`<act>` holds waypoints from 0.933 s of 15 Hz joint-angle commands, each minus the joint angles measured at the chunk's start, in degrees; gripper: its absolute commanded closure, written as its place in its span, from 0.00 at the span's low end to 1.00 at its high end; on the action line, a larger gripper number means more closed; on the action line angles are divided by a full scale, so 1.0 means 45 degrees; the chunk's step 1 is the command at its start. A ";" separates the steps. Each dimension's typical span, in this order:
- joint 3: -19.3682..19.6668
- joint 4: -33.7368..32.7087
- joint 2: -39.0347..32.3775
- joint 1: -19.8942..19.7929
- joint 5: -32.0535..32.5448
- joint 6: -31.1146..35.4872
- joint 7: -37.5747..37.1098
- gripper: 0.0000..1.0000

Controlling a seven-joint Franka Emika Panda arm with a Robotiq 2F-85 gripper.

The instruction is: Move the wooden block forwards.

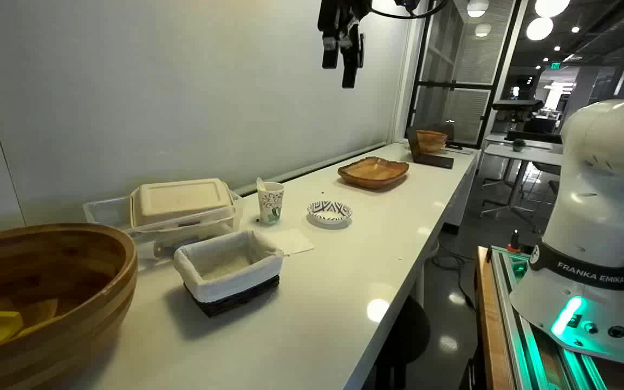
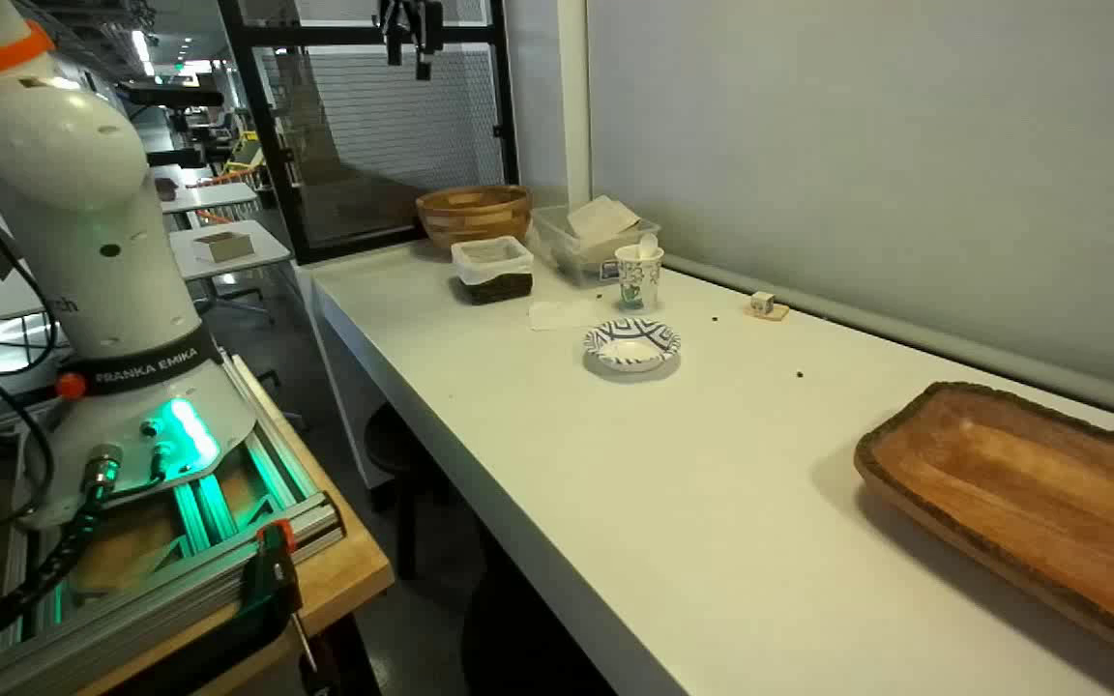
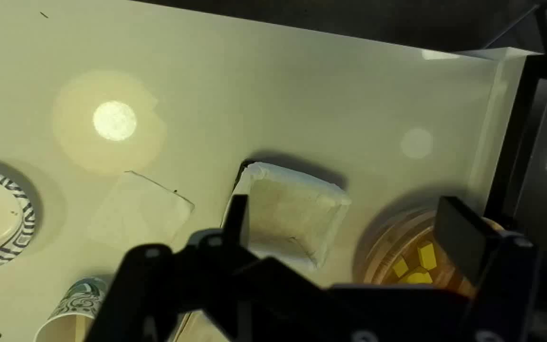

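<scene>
White table (image 2: 634, 464): long and glossy, running beside a pale grey wall (image 2: 857, 145) in both exterior views.
Gripper (image 3: 344, 204): black, hanging high above the table in both exterior views; its fingers (image 3: 458, 232) stand wide apart in the wrist view, gripping nothing.
Wooden block (image 2: 762, 303): best matched by a tiny cube in an exterior view, sitting on a flat tan piece (image 2: 777, 313) near the wall, between the cup (image 2: 637, 282) and the wooden tray (image 2: 1021, 493); too small to make out its grain or exact colour.
Cup: white with dark swirls and some green, upright, a pale utensil (image 1: 259, 184) poking above its rim.
Patterned bowl (image 1: 329, 212): small, shallow, white with dark zigzag lines, near the cup.
Thin white sheet (image 3: 145, 204): flat on the table, between the patterned bowl and the basket (image 1: 239, 287).
Basket: rectangular, dark weave, white cloth lining folded over its rim.
Clear tub (image 2: 571, 261): plastic, near the basket, with a beige box (image 1: 182, 200) rising above its rim.
Large bowl (image 1: 73, 325): round striped wood, yellow pieces (image 3: 427, 255) inside, near the basket.
Wooden tray: shallow, brown, with a rough dark edge; in an exterior view a laptop (image 1: 435, 161) and another wooden bowl (image 1: 432, 142) stand beyond it.
Robot arm (image 1: 599, 216): white, its base lit green, on a separate stand (image 1: 483, 303) beside the table.
</scene>
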State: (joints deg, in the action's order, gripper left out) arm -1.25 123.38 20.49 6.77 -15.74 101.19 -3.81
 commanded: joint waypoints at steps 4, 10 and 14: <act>-0.0193 -0.0024 -0.0006 -0.0232 -0.0064 -0.0040 0.0059 0.00; 0.0116 -0.0423 -0.0566 -0.0798 -0.0241 0.0040 -0.1109 0.00; 0.0920 -0.1032 -0.1854 -0.1938 -0.0128 0.0912 -0.1733 0.00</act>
State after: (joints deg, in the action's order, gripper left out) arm 0.91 121.99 17.67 1.34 -15.74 103.02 -9.12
